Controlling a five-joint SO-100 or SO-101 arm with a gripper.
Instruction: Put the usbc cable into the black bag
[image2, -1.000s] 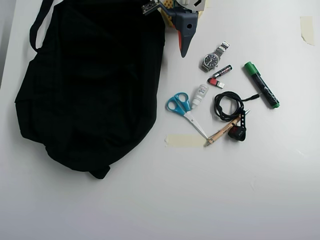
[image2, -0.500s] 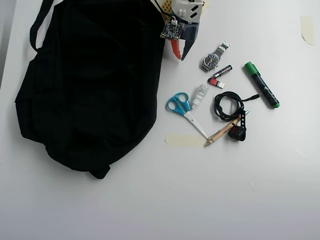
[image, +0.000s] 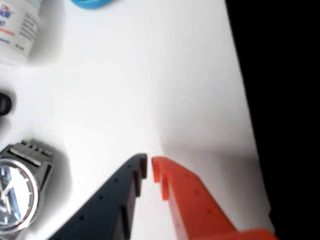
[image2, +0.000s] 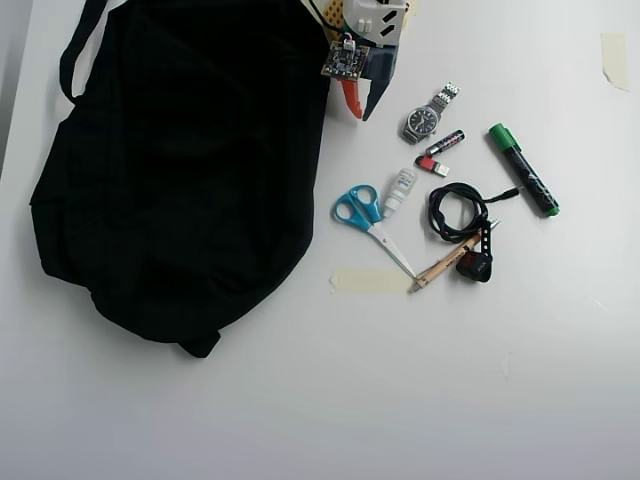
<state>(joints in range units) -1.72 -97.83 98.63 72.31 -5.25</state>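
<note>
The large floppy black cloth bag (image2: 180, 170) is spread over the left half of the white bench (image2: 330, 400) in the overhead view, with its strap loop at the upper left corner. No opening of the bag can be made out in the pictures.

The pincer (image2: 356, 115) is seen at the top of the overhead view, just beside the right edge of the bag, with one dark blue finger and one orange finger. In the wrist view the two tips (image: 148, 165) are almost together, only a thin gap is left between them, and nothing is held.

The thin black usbc cable coiled in a small loop (image2: 455, 212) lies on the bench well apart from the pincer, between the small white bottle (image2: 400, 187) and the green-capped black marker (image2: 523, 169), its plug end pointing to the right. A steel wristwatch (image2: 427, 117) lies near the pincer, and blue-handled scissors (image2: 365, 220) lie below it.

The task is judged to be at its beginning: the cable is not yet grasped, and reaching, gripping, carrying and dropping are all left.

The bench is plain, white and smooth, with strips of pale tape (image2: 368, 281) on it. Nothing of the room is shown.
</note>
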